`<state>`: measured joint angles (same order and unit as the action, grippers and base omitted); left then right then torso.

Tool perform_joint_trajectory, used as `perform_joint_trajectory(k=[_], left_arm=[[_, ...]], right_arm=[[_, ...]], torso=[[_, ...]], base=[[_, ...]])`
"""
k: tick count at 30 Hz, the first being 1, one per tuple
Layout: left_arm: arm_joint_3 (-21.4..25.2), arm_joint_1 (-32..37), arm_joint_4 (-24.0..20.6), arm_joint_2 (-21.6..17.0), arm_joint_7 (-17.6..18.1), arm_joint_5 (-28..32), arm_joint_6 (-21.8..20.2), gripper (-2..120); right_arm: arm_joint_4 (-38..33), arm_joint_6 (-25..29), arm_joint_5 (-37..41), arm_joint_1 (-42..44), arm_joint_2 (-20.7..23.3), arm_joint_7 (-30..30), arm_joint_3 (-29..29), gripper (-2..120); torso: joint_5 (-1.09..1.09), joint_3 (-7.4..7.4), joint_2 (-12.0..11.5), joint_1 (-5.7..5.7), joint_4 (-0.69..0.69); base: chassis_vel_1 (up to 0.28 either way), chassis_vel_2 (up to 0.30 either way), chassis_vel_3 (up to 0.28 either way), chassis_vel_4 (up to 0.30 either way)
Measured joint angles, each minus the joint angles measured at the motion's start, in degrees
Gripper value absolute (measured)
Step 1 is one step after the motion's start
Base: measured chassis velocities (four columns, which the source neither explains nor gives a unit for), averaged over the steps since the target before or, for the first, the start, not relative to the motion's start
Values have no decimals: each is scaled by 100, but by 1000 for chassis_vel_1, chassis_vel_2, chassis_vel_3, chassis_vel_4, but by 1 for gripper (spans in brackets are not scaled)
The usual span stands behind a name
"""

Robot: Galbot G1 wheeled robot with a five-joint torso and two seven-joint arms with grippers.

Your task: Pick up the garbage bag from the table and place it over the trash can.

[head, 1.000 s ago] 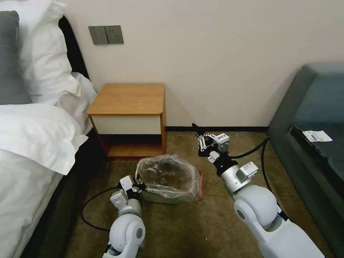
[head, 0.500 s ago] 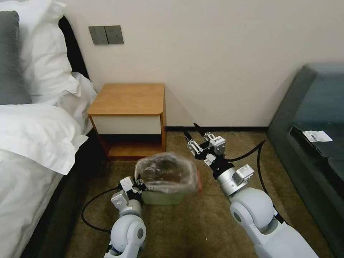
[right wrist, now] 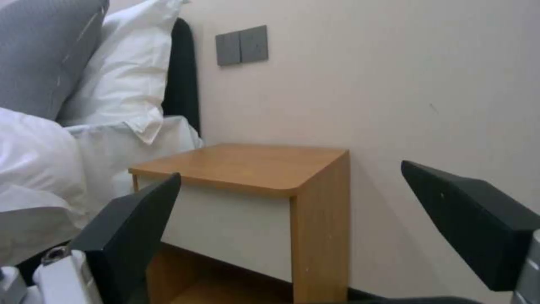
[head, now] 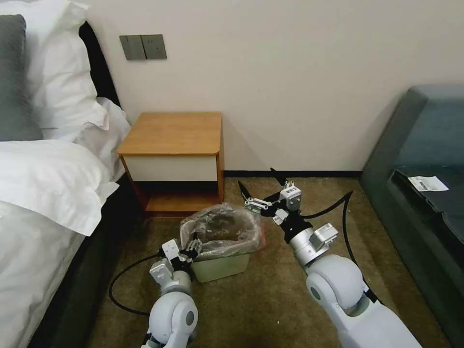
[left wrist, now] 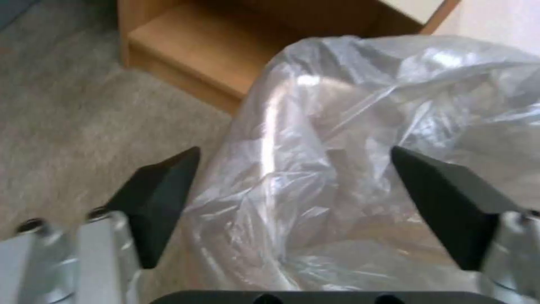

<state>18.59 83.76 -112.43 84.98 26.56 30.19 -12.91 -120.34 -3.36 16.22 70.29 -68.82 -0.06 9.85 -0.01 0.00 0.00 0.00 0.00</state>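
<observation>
The garbage bag [head: 222, 231] now sits lower and tighter over the trash can [head: 221, 267] than a second ago: then it ballooned wide past the can's right side with its pink edge well out on the carpet [head: 270, 299], and now that edge lies against the can's right rim and more of the can's beige front wall is bare. The can stands on the carpet in front of the table [head: 173, 133], near the open shelf.

The right gripper [head: 261, 189] has swung left toward the bag since the earlier frames and its fingers, which were closer together then, are now spread wide. It holds nothing and hangs just beside the bag's right rear corner. The left gripper [head: 193, 247] stays at the can's front left corner, where it was before.

The left wrist view shows what the head view cannot: the left gripper [left wrist: 295, 154] has its dark fingertips [left wrist: 163, 198] wide apart, with the wrinkled bag [left wrist: 360, 126] bulging between them and not pinched, and the table's lower shelf [left wrist: 197, 55] behind. The right wrist view looks past its own spread fingertips [right wrist: 135, 236] at the table [right wrist: 247, 166], the wall switches [right wrist: 242, 45] and the white pillows [right wrist: 126, 71] on the bed.
</observation>
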Motion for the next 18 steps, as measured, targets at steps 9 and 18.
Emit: perform_joint_trajectory(k=[9, 18], left_arm=[[27, -7, -72, -380, -172, -73, 32, 100], [122, 266, -518, -447, -132, -633, 277, 100]], right_arm=[[-16, 46, -140, 152, -142, -19, 31, 100], [208, 182, -348, 226, -352, 100, 138, 100]], torso=[[0, 0, 0, 0, 0], [0, 0, 0, 0, 1]], base=[[0, 0, 0, 0], [0, 0, 0, 0]])
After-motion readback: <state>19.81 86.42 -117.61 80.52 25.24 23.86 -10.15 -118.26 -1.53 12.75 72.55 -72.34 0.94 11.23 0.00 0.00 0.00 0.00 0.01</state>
